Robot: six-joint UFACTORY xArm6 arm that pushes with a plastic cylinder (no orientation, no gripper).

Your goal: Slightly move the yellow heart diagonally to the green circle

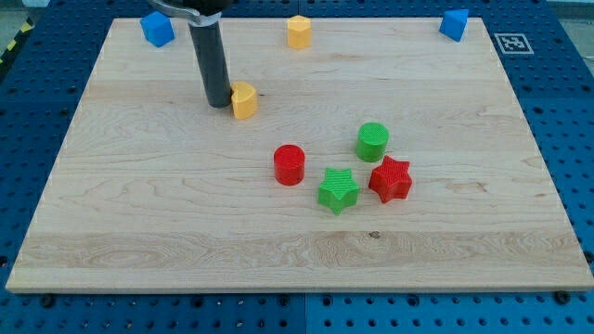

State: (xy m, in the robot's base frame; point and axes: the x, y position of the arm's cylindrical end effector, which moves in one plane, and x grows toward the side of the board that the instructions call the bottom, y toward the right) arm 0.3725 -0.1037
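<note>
At the view's far left, near the top corner of the wooden board (111, 186), sits a blue cube (157, 29). Next to the right comes the dark rod, and my tip (219, 104) rests on the board just beside the left face of the yellow heart (243, 100), touching it or very nearly so; the gap is too fine to tell. There are no fingers on this rig, only the plain rod, so nothing is clamped or let go; the tip can only push.

The yellow heart, the task's block, lies in the upper left-centre of the board, well apart from the cluster lower down. Further right along the top edge stands a second yellow block (298, 32), whose shape I cannot make out for sure. Below, near the board's middle, are a red cylinder (290, 164), then a green star (338, 190), then the green circle (372, 141), and a red star (390, 179) just beside the green star. At the top right corner sits another blue block (454, 24).

As I judge it, the push is at its start: the tip is placed on the heart's far side from the target, but the heart is still well short of the green circle. What is left is a short slide toward the view's lower right, on the diagonal to the circle.
</note>
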